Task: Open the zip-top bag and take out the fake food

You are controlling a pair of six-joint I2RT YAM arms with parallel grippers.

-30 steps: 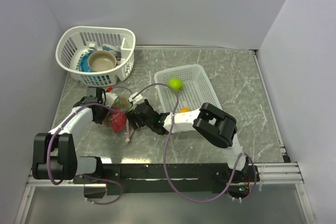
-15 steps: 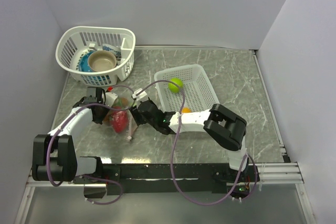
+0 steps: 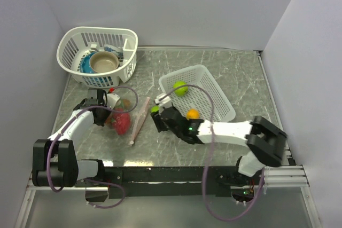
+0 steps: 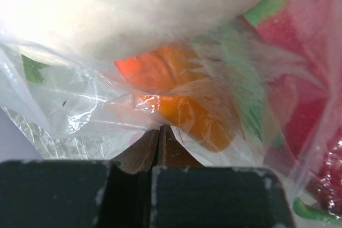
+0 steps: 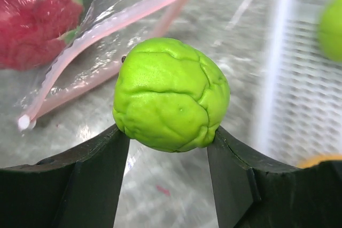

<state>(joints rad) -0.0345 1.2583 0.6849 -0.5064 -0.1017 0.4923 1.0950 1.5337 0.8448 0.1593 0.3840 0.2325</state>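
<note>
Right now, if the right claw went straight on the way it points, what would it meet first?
Probably the pink zip strip of the zip-top bag, lying just ahead of the right claw and its lime-green ball. Depth is uncertain.

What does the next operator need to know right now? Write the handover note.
Left tool: shut on the plastic of the zip-top bag, at the table's left side.
Right tool: shut on a lime-green ball, between the bag and the flat white basket.
Done: the pink zip strip looks parted; a second green ball and an orange ball lie in the basket.
Left: probably drop the held ball there, then take the red piece and orange piece out of the bag.
</note>
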